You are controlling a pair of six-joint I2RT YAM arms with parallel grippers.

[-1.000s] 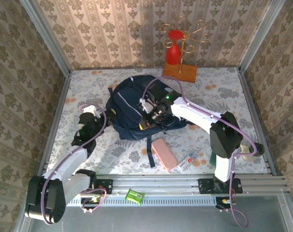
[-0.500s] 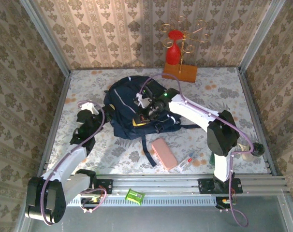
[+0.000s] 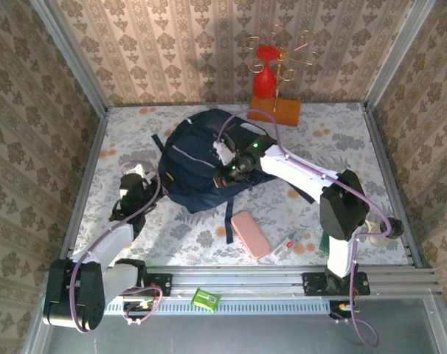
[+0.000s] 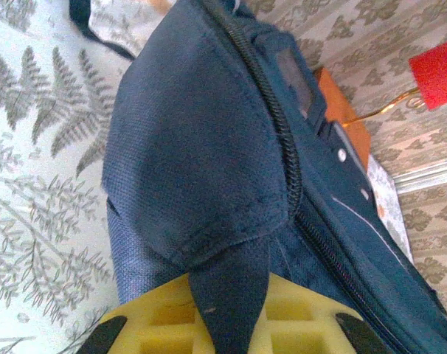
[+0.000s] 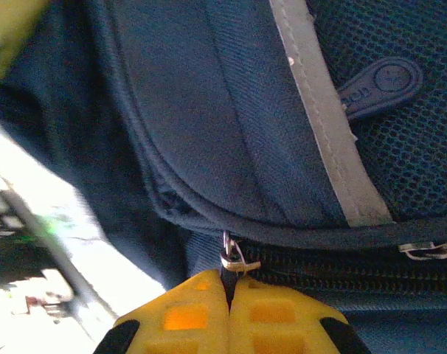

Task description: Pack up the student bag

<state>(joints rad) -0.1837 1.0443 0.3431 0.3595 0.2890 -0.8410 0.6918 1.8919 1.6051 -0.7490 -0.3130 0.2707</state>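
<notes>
We see the bag (image 3: 190,158) lying in the middle of the worktop (image 3: 334,147), a bit to the left and toward the back. It is dark blue with a pale stripe (image 5: 319,125). One dark strap (image 3: 229,217) trails out toward the near edge.

The left claw (image 4: 229,324) is at the bag's left side. Its yellow fingers (image 4: 164,324) are pinching a pointed flap of blue cloth that hangs from the bag. The flap sits right between them. A long zip (image 4: 275,125) runs up the bag past the flap.

The right claw (image 5: 229,302) is on the bag's right side. It is pressed together, and a small metal zip pull (image 5: 234,259) is nipped at its tips. A blue rubber tab (image 5: 378,85) lies on the mesh part above.

Near the front a pink case (image 3: 251,234) lies flat, close to the bag but not touching it, with the strap's end just beside it. A small pen (image 3: 286,243) lies to the right of the case. At the back stands a wooden block (image 3: 275,110) with a red thing (image 3: 266,77) and a curly gold stand (image 3: 290,51) on it. A little green thing (image 3: 205,299) sits on the rail between the arm bases.
</notes>
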